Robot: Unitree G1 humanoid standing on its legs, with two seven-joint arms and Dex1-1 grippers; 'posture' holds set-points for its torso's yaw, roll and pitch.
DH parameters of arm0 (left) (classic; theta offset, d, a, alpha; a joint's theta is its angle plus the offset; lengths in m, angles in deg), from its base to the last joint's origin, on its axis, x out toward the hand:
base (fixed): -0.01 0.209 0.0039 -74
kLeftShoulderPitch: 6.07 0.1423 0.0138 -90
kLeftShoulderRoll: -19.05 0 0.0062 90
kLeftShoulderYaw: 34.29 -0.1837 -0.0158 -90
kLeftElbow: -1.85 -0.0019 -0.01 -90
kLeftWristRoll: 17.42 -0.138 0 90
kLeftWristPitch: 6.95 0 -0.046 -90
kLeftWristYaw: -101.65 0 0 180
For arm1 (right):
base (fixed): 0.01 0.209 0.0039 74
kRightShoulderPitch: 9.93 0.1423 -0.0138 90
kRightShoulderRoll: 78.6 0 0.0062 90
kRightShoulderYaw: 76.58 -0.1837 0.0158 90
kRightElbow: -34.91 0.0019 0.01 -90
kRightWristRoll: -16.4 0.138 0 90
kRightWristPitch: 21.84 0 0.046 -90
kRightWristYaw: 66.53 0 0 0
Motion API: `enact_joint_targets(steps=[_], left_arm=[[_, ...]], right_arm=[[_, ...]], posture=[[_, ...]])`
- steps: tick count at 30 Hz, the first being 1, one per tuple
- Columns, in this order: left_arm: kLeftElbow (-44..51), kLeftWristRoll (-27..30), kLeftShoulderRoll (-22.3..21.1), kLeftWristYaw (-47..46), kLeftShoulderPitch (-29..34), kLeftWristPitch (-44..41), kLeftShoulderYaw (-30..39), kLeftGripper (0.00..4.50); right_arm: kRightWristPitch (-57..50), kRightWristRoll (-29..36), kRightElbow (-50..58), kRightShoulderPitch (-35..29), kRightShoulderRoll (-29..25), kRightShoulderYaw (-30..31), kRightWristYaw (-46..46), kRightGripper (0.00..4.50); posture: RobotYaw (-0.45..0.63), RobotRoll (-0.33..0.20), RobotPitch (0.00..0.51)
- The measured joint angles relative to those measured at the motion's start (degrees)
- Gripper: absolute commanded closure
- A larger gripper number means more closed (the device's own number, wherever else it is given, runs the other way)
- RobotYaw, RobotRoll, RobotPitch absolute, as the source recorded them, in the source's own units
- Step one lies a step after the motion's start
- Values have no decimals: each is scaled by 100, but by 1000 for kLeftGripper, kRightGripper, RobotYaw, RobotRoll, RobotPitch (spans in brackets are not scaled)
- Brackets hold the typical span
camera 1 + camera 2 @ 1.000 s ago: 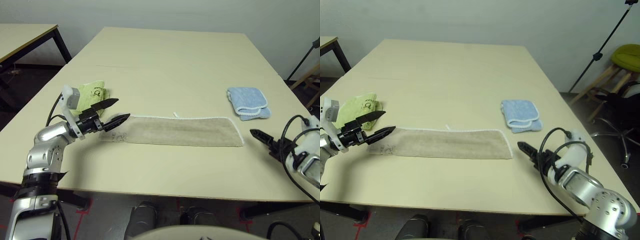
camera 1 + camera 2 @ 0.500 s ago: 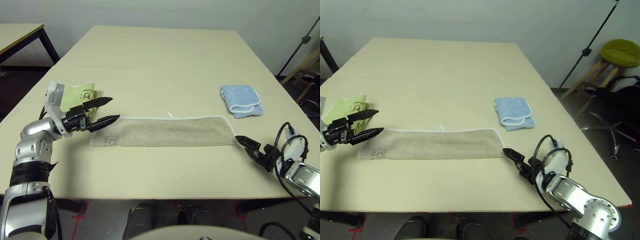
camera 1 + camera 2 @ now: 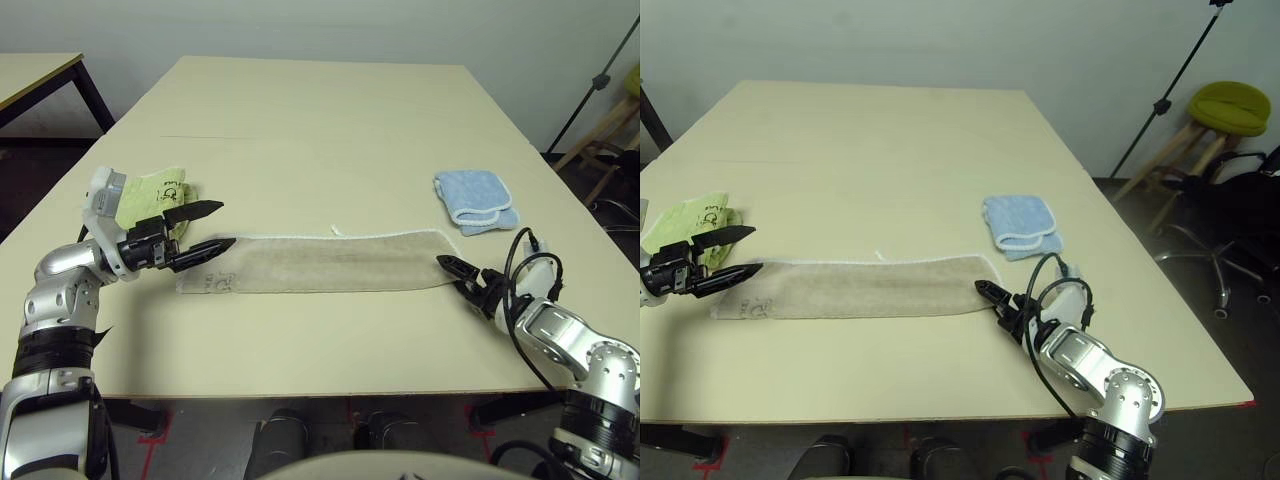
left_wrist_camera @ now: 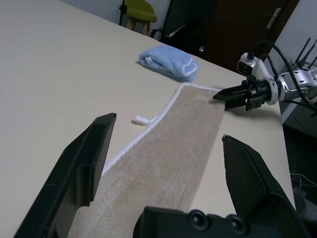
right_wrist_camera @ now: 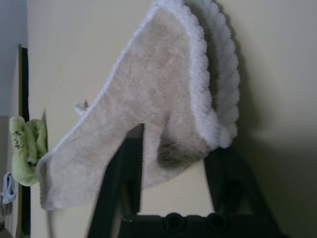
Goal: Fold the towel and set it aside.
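The beige towel, folded into a long strip with white edging, lies across the table's near half. My left gripper hovers open over the strip's left end, its fingers spread above the cloth and touching nothing. At the strip's right end my right gripper lies low on the table. In the right wrist view the towel's near right corner sits between that gripper's two fingers, which are closing onto it. The left wrist view shows the right gripper tip at that corner.
A lime green folded cloth lies just behind my left gripper. A light blue folded cloth sits behind the towel's right end. Another table stands far left. A tripod and a green stool stand right of the table.
My right gripper has slid left across the table to the towel's right end and is closing on its corner. The left gripper has stayed open at the left end. The camera has shifted.
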Motion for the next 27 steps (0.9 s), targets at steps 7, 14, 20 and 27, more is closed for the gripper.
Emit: enact_joint_targets(steps=[7,14,20,27], left_arm=[[74,-32,-14,203,60,2,-18,0],[72,-192,-106,355,81,153,-74,0],[7,-285,-144,447,82,196,-93,0],[-149,-307,-155,547,82,233,-101,0]], right_arm=[[697,-599,170,-105,-60,149,354,4471],[1067,-751,561,-366,-440,108,817,4471],[1446,-944,1027,-658,-942,42,1427,4471],[1499,-1057,1516,-801,-1675,220,2165,4471]], posture=[[97,0,35],[83,0,37],[78,0,39],[76,0,38]])
